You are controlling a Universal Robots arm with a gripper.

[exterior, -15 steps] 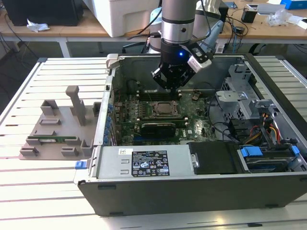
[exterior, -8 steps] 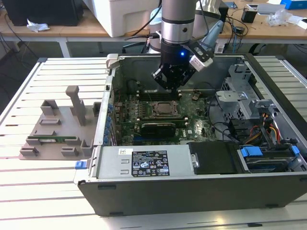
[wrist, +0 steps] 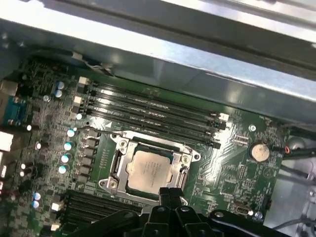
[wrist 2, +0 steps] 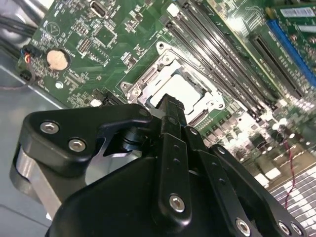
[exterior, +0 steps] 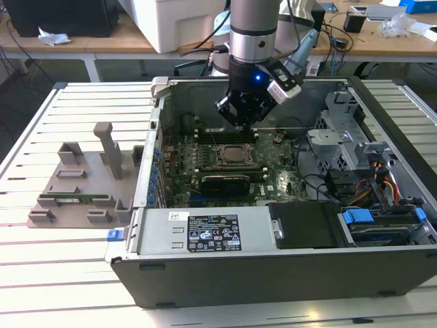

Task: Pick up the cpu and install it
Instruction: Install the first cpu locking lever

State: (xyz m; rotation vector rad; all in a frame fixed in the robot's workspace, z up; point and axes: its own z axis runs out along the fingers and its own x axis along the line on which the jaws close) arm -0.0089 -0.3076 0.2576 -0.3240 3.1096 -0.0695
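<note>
The cpu [wrist: 150,170] is a small square chip with a pale metal top, and it lies flat inside the motherboard socket [wrist: 114,163]; its pale top also shows in the second wrist view [wrist 2: 186,90]. My gripper [exterior: 240,124] hangs just above the socket inside the open computer case [exterior: 273,273]. In both wrist views the fingertips [wrist: 165,193] are pressed together with nothing between them, over the socket's edge and apart from the chip. Part of the cpu is hidden behind the fingers [wrist 2: 170,111] in the second wrist view.
Long memory slots [wrist: 153,116] run beside the socket, and a coin battery [wrist: 257,151] sits on the board. The case wall [wrist: 163,54] rises close behind. A drive cage and cables [exterior: 369,171] fill the exterior view's right. A grey fixture [exterior: 82,184] stands left of the case.
</note>
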